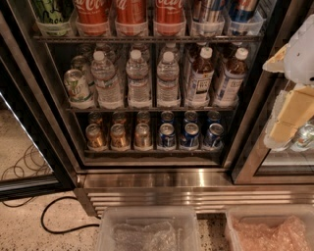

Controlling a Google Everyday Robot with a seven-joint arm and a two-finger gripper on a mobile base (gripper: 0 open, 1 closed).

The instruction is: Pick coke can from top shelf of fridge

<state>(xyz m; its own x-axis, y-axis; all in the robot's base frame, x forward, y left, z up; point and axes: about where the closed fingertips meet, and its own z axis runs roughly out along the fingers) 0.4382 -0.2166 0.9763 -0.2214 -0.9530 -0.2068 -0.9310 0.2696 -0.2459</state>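
Observation:
Three red coke cans (131,12) stand side by side in clear plastic trays on the top shelf (147,38) of the fridge (196,179), at the top edge of the camera view; only their lower halves show. The fridge door is open. My gripper (284,130), white and tan, hangs at the right edge, outside the fridge, in front of its right frame. It is well to the right of the coke cans and lower than them, and it holds nothing that I can see.
A green-and-white can (51,12) stands left of the coke cans, with darker cans (230,12) to their right. Water and tea bottles (138,78) fill the middle rack, gold and blue cans (167,135) the lower one. Two clear bins (147,230) sit on the floor in front. A black cable (59,220) lies at left.

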